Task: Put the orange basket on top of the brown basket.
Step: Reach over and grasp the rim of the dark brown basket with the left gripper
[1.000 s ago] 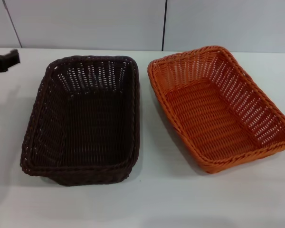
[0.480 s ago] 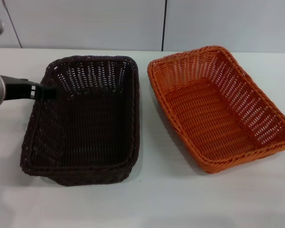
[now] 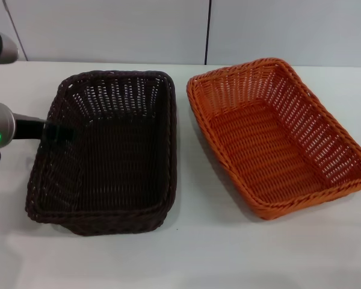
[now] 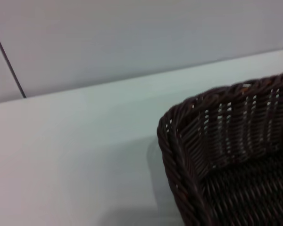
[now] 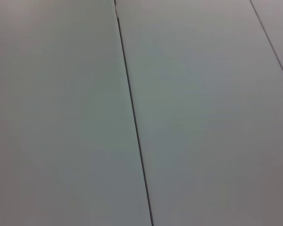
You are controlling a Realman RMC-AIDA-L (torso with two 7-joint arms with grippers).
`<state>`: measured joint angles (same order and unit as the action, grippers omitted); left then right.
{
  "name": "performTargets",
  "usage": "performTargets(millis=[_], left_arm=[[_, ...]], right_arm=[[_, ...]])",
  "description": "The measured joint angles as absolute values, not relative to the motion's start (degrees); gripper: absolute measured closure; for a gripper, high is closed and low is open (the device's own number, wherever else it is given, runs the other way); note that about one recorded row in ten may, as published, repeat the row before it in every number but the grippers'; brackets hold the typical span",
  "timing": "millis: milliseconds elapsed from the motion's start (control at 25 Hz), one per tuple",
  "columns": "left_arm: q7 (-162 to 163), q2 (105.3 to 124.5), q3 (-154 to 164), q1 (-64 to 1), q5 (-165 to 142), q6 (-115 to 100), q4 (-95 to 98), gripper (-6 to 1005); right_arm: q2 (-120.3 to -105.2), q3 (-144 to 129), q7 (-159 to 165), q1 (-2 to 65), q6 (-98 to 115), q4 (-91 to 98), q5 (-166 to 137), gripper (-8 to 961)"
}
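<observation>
1. White table [image 3: 186,253]: orange basket [image 3: 277,135] right, brown basket [image 3: 108,150] just beside, apart.
2. My left gripper [image 3: 57,129] at brown basket's left rim; finger state indiscernible.
3. Advice: steady brown basket squarely before stacking.

1. You are looking down at a pale, plain desk [image 3: 198,253] that fills most of the head view.
2. Behind the desk stands a wall [image 3: 108,30] of smooth light-grey panels.
3. A dark vertical seam [image 3: 208,30] splits the wall near the middle; another slanted seam [image 3: 15,36] shows at the far left.
4. Your left wrist view shows the desk's far edge meeting the wall, with a seam [image 4: 7,61] running up it.
5. Your right wrist view shows only wall panels and a thin dark seam [image 5: 132,117].
6. The light is soft and even, casting faint shadows on the desk.
</observation>
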<state>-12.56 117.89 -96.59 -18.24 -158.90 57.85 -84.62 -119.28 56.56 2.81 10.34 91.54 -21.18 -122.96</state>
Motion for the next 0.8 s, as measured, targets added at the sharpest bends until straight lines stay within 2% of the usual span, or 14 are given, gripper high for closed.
performTargets(millis=[800], left_arm=[[-15.83,117.95,-96.85,-21.82,-159.49,60.59,-79.94,246]], right_arm=[[-119.26,56.43,2.81,10.58,90.74,-21.18,-122.96,117]])
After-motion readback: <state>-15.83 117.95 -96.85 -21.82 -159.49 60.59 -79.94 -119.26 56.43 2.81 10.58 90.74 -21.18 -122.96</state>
